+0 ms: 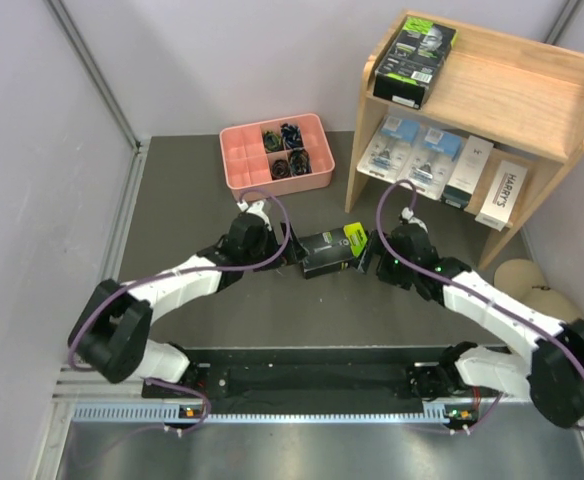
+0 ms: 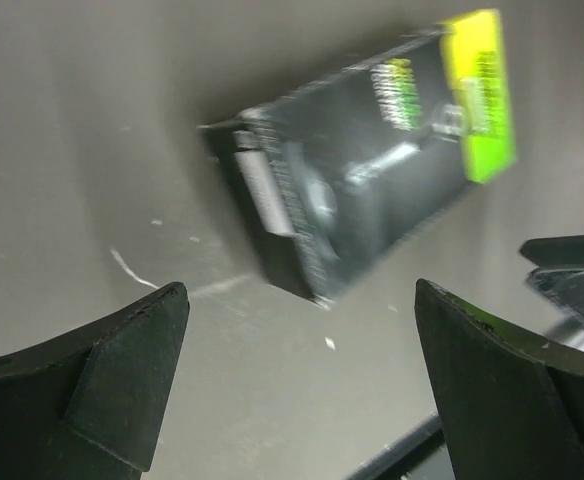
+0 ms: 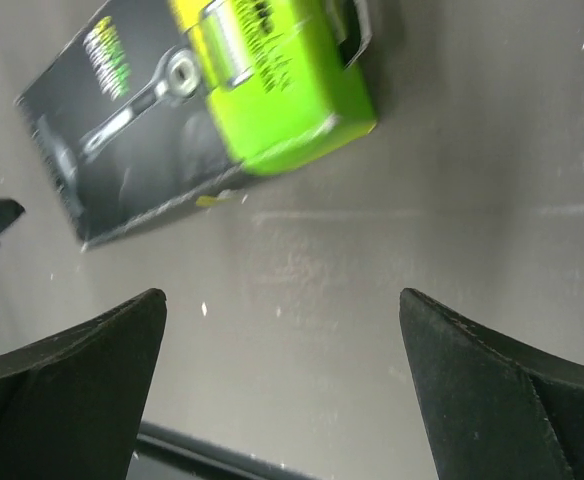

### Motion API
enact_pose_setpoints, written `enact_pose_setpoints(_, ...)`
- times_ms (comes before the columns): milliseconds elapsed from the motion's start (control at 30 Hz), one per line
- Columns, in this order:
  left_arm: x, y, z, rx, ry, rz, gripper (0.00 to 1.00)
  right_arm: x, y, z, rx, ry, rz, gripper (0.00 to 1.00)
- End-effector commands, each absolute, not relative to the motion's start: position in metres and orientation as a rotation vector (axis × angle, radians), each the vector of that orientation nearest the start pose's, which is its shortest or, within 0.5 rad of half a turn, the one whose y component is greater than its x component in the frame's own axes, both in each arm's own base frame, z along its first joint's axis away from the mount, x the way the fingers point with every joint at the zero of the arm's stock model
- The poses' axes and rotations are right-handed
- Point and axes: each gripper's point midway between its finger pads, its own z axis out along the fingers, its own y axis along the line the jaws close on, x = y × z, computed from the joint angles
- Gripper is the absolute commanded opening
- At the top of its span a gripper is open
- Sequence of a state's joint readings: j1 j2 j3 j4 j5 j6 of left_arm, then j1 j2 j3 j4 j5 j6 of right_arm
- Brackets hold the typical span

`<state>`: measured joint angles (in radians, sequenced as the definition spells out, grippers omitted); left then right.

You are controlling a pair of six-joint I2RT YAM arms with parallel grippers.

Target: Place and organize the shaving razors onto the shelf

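While both end effectors stand wide open, a black box with a lime-green end (image 1: 332,252) lies flat on the tabletop (image 1: 192,200) between them.
The left end effector (image 1: 290,256) faces the box's dark end and the right end effector (image 1: 365,252) faces its green end. Each holds nothing, and the wrist views show bare tabletop between fingers and box. Just beyond stands the shelf (image 1: 532,100), with a second black box (image 1: 415,50) on its top tier, and two blister packs (image 1: 390,150) and two white boxes (image 1: 502,195) side by side on the lower tier. A pink tray (image 1: 272,182) sits left of the shelf, apart from the box.
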<state>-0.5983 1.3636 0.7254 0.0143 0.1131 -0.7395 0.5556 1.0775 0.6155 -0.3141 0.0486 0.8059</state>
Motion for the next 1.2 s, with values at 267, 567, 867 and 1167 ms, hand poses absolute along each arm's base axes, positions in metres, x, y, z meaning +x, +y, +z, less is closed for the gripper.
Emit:
enact_pose_setpoints(267,0.326,-0.271,0.078,-0.145,2.351,-0.972,0.99,0.322,0.181,0.099,0.417,2.226,0.658,0.90)
enact_pose_setpoints(567,0.320,-0.291,0.069,-0.121,2.382,-1.115,0.85,0.338,0.221,0.076,0.300,2.263,0.808,0.70)
enact_pose_setpoints(867,0.263,-0.329,0.084,0.050,2.402,-1.208,0.73,0.306,0.258,0.090,0.135,2.299,0.874,0.63)
enact_pose_setpoints(1167,0.174,-0.378,0.098,0.188,2.405,-1.313,0.74,0.250,0.287,0.089,0.005,2.399,0.919,0.61)
